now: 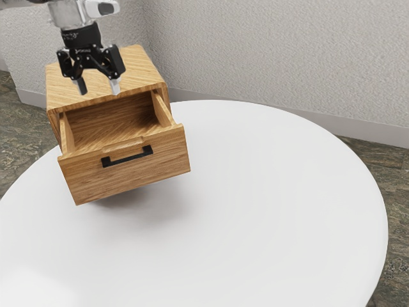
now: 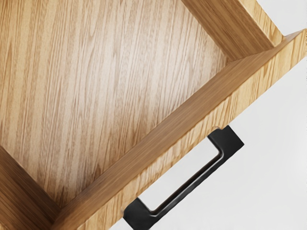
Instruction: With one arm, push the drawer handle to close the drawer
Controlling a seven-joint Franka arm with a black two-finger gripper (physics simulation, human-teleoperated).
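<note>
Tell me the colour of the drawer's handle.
The handle is black; the wrist view shows it best.

- The exterior view is bright, and the white table (image 1: pixel 275 224) shines the most.
- A very white patch of glare glows on the table in the lower left corner of that view.
- A soft gray shadow with fuzzy edges lies under the drawer (image 1: pixel 160 166).
- The wall (image 1: pixel 275 64) is pale and evenly lit, and the floor (image 1: pixel 25 121) looks darker.
- In the wrist view, a pale shine sits on the drawer bottom (image 2: pixel 124 81).
- The black handle (image 2: pixel 193 182) has a thin, shiny line.
</note>
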